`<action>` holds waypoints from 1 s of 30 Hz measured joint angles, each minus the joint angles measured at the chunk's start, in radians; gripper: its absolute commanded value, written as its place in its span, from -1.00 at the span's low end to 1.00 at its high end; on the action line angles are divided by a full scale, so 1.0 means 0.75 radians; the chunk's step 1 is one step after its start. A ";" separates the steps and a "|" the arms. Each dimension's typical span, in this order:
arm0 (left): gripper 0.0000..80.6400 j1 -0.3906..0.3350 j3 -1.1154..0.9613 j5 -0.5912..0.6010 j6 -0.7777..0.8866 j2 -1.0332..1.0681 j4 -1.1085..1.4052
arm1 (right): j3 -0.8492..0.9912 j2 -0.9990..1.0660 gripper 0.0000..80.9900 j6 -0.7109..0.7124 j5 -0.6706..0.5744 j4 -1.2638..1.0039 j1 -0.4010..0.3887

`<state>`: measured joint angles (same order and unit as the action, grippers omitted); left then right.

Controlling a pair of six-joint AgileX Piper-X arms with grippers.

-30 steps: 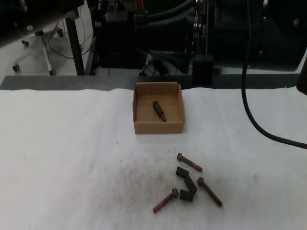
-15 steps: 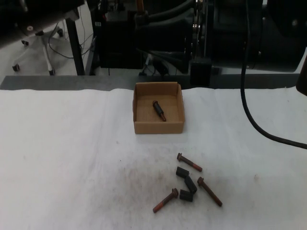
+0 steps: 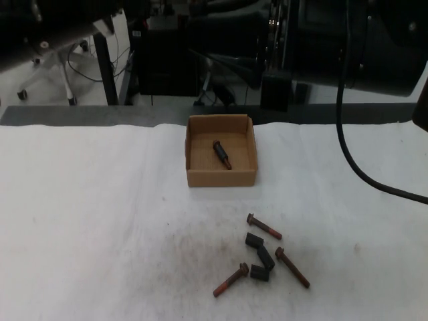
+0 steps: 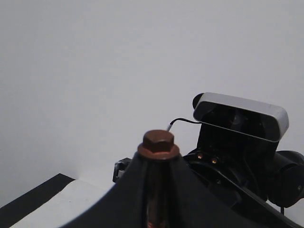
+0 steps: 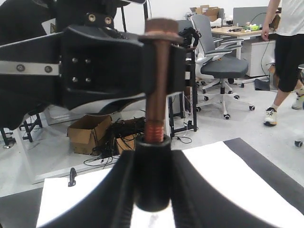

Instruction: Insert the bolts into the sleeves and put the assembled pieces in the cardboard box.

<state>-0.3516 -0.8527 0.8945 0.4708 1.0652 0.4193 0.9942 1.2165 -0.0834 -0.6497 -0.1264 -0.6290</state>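
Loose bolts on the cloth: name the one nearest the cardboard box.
The bolt beyond the sleeves, toward the cardboard box; the other two lie nearer the camera.

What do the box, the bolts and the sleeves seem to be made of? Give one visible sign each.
Open brown box: cardboard, matt, with thin folded walls. Reddish-brown hex-head bolts: probably metal, coppery or rusted, with threads on the shank. Short black sleeves: dull and dark; rubber, plastic or blackened metal, cannot tell which.
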 measured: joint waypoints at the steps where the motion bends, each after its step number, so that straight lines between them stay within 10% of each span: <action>1: -1.00 0.000 0.000 0.001 0.000 0.000 -0.003 | 0.000 0.000 -0.98 0.000 0.000 0.000 0.000; 4: -0.85 0.000 0.000 0.008 0.000 0.000 -0.024 | 0.000 0.000 -0.98 0.000 0.000 0.000 0.000; 11: 0.26 0.000 0.000 0.077 0.033 0.000 -0.034 | 0.000 0.000 -0.98 -0.008 0.013 0.000 0.000; 25: 0.23 0.007 0.000 0.014 0.091 0.000 0.051 | 0.000 0.000 -0.98 -0.009 0.075 0.007 0.000; 30: -0.66 0.065 0.000 -0.169 0.059 0.000 0.030 | 0.000 0.000 -0.98 -0.031 0.338 0.085 0.002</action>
<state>-0.3032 -0.8527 0.7677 0.5149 1.0652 0.4418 0.9942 1.2165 -0.1068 -0.3962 -0.0624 -0.6273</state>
